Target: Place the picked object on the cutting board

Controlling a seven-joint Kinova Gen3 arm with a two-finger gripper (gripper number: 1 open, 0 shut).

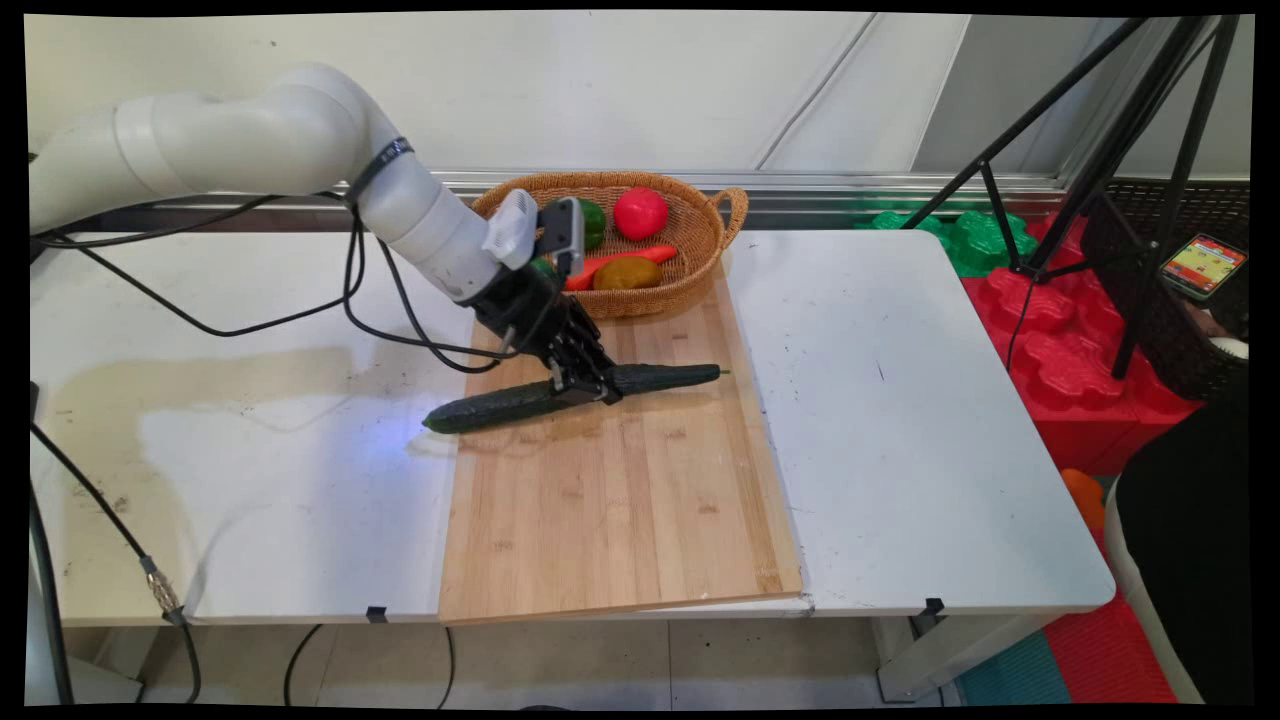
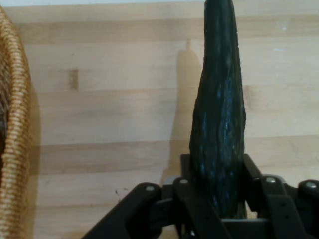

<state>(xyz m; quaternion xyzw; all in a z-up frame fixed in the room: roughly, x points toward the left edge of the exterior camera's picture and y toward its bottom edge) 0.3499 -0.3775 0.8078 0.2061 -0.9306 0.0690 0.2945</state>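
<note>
Hand view shows the black two-finger hand (image 2: pixel 218 199) clamped on a long dark green cucumber (image 2: pixel 219 124), which runs up the frame's centre right over a pale bamboo cutting board (image 2: pixel 109 99). Main view places the hand (image 1: pixel 585 385) at centre frame, the cucumber (image 1: pixel 660 379) lying across the board's (image 1: pixel 620 500) upper part, its left tip over the white bench (image 1: pixel 900 420). A woven wicker basket (image 1: pixel 700 255) of colourful vegetables sits just above.

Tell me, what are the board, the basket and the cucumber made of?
Board: pale wood, perhaps bamboo; glued strips and grain show. Basket: woven wicker, tan strands visible. Cucumber, clamped in the gripper: dark, bumpy, slightly glossy skin; real or plastic, unclear.
</note>
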